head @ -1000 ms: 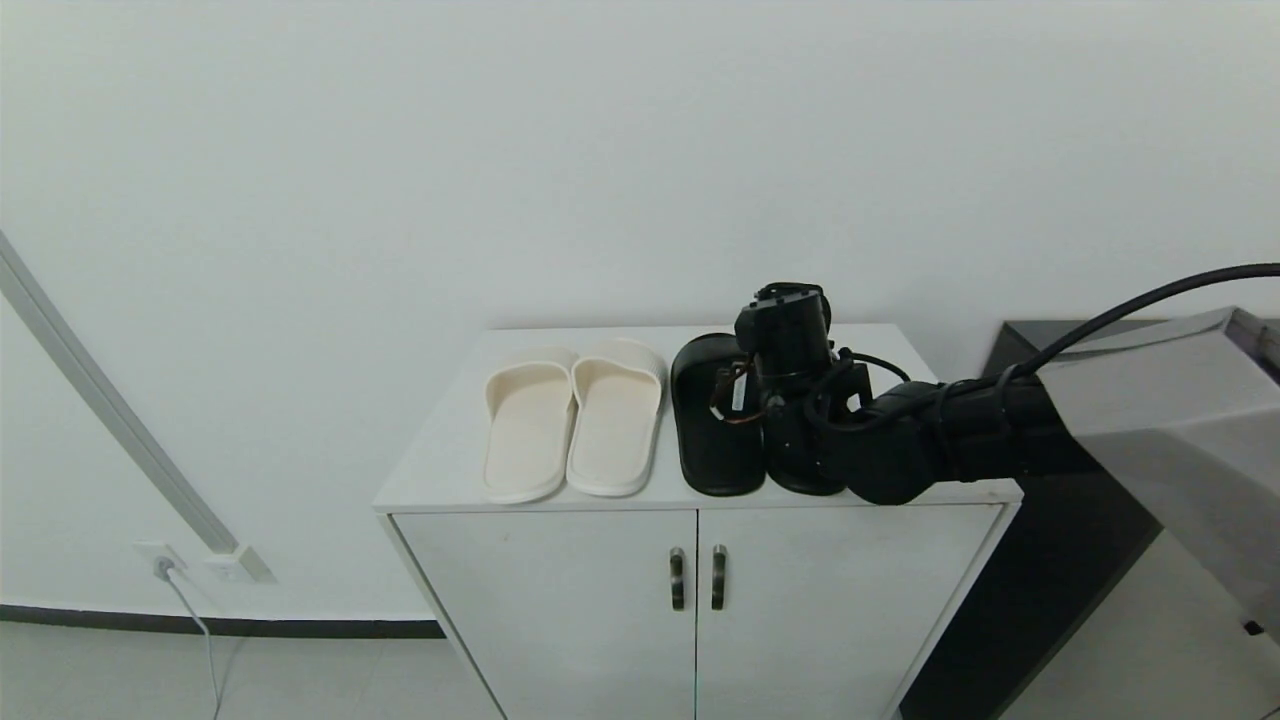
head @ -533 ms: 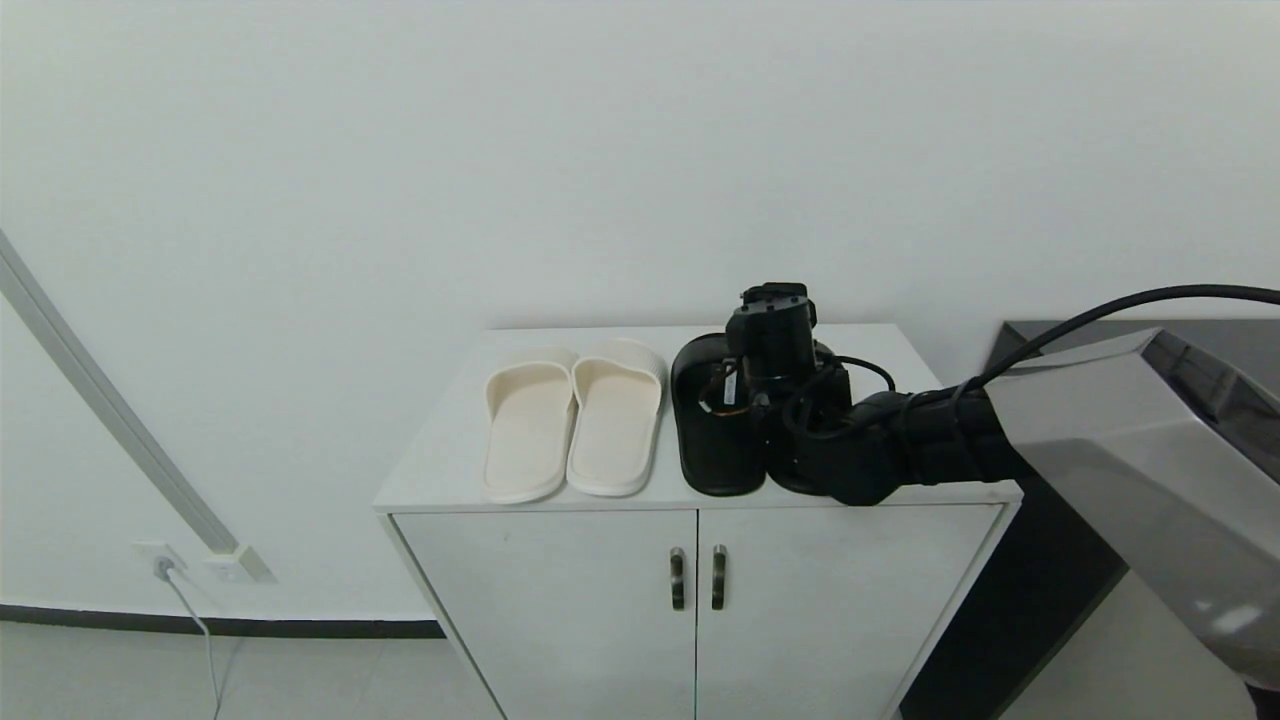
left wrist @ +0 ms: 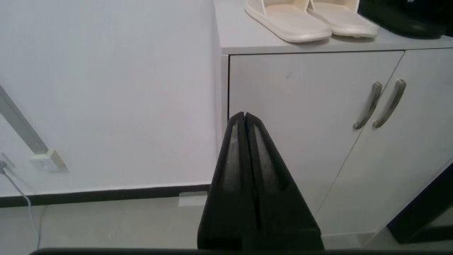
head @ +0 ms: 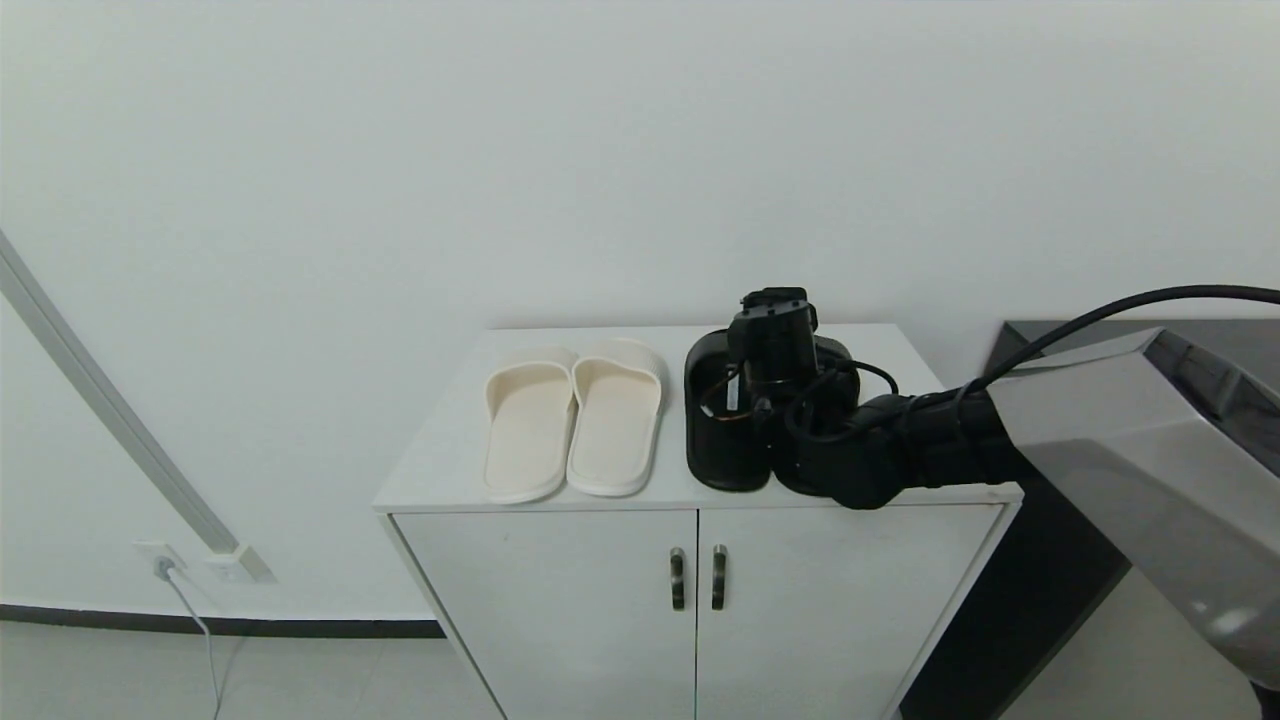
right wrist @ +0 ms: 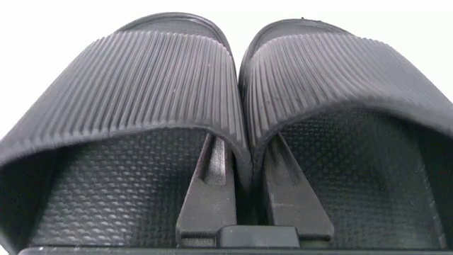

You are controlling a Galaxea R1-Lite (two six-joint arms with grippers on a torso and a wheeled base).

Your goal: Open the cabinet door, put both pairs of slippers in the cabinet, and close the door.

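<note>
Black slippers (head: pixel 722 430): pair on cabinet (head: pixel 440 462) top, adjoining inner walls pinched between right gripper (right wrist: pixel 243 152) fingers. Beige slippers (head: pixel 575 420) alongside; both doors (head: pixel 560 610) closed. Left gripper (left wrist: pixel 245 120): fingers pressed together, empty.

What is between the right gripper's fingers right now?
The touching inner side walls of the two black slippers: in the right wrist view, one of the fingers sits inside each slipper.

Soft, even room light, bright all round.
The white wall (head: pixel 640 150) is evenly lit; the cream slippers (head: pixel 615 420) cast only faint shadows on the cabinet (head: pixel 440 470) top; the black slippers (head: pixel 715 440) darken under their straps.
</note>
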